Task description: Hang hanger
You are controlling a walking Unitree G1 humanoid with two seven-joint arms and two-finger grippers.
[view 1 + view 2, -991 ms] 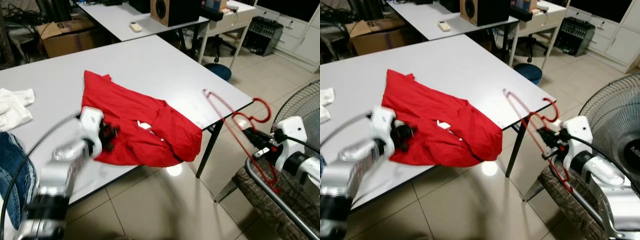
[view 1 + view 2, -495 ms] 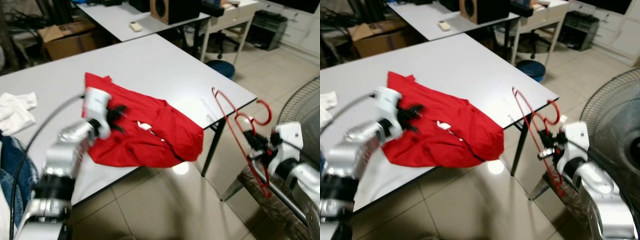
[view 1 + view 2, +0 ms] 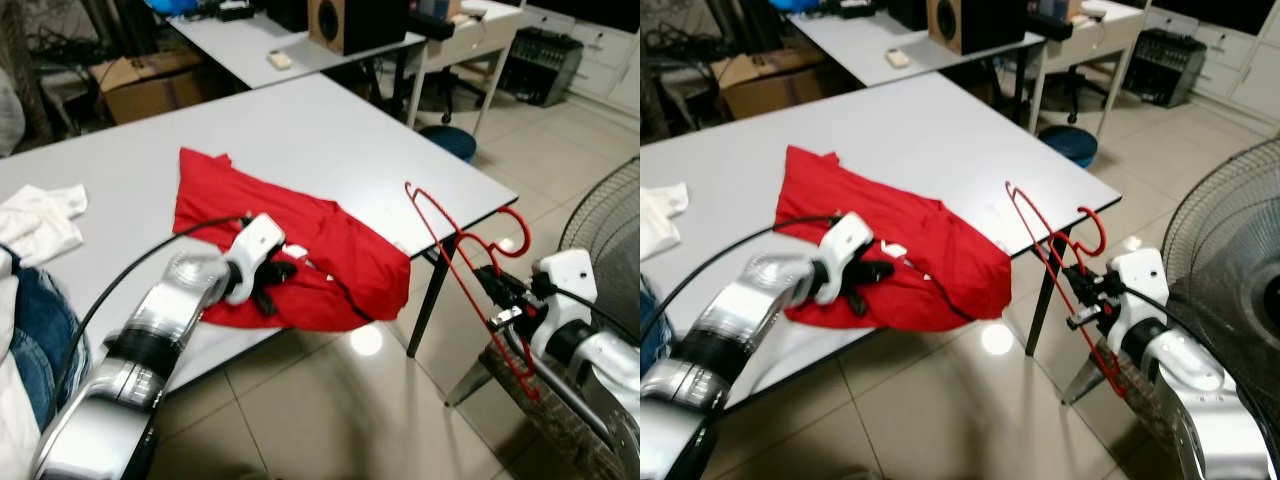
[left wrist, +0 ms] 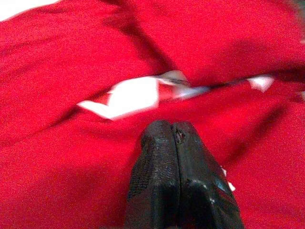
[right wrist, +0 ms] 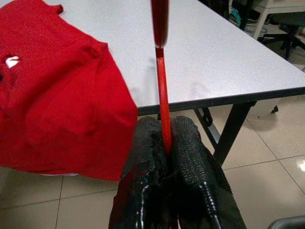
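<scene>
A red shirt (image 3: 340,250) lies crumpled on the white table (image 3: 330,130), reaching its front edge, with a white label showing near the middle. My left gripper (image 3: 276,284) rests low on the shirt's front part, just beside the label; in the left wrist view its fingers (image 4: 157,143) are shut together over the red cloth (image 4: 71,157). A thin red wire hanger (image 3: 452,255) stands tilted in the air off the table's right corner, hook to the right. My right gripper (image 3: 497,290) is shut on the hanger's shoulder, near the hook.
A large floor fan (image 3: 610,215) stands at the far right, a woven seat (image 3: 560,425) below my right arm. White cloth (image 3: 40,222) and jeans (image 3: 40,335) lie at the table's left end. Behind are a second table, a speaker (image 3: 355,22), a cardboard box (image 3: 150,85) and a blue stool (image 3: 448,141).
My left gripper has moved from the shirt's left part to the right, to beside the label. The right gripper still holds the hanger off the table corner.
</scene>
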